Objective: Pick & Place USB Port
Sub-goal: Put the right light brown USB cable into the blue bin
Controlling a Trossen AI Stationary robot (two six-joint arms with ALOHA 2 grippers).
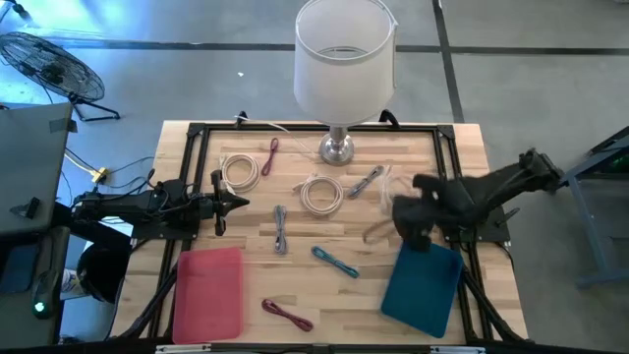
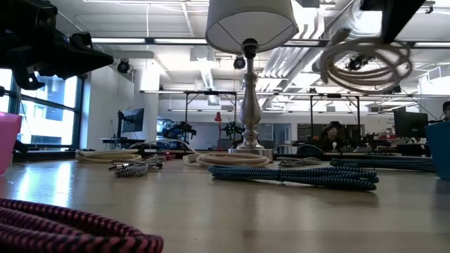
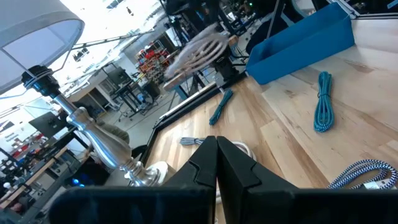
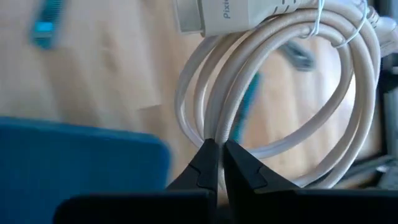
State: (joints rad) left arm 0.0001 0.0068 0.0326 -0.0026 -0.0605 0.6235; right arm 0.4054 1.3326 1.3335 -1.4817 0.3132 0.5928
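Observation:
My right gripper (image 4: pixel 216 147) is shut on a coiled white USB cable (image 4: pixel 280 93) and holds it in the air beside the blue bin (image 1: pixel 423 285), at the table's right. The coil also shows raised in the low view (image 2: pixel 365 63) and, blurred, in the high view (image 1: pixel 377 232). My left gripper (image 1: pixel 241 204) is shut and empty, level above the table's left side. It shows shut in its own wrist view (image 3: pixel 216 142). My right gripper pinches several strands of the coil's loop (image 4: pixel 219 127) between its two fingertips. The coil is lifted clear of the table. Its white plug end (image 4: pixel 217 18) lies on the side of the loop away from the fingers.
A pink bin (image 1: pixel 208 293) stands at the near left. A lamp (image 1: pixel 339 147) stands at the far middle. Loose on the table are two white coils (image 1: pixel 241 172) (image 1: pixel 319 194), a red cable (image 1: pixel 270 155), grey cables (image 1: pixel 281 231) (image 1: pixel 366 182), two blue cables (image 1: pixel 336 262) and a maroon cable (image 1: pixel 287 314).

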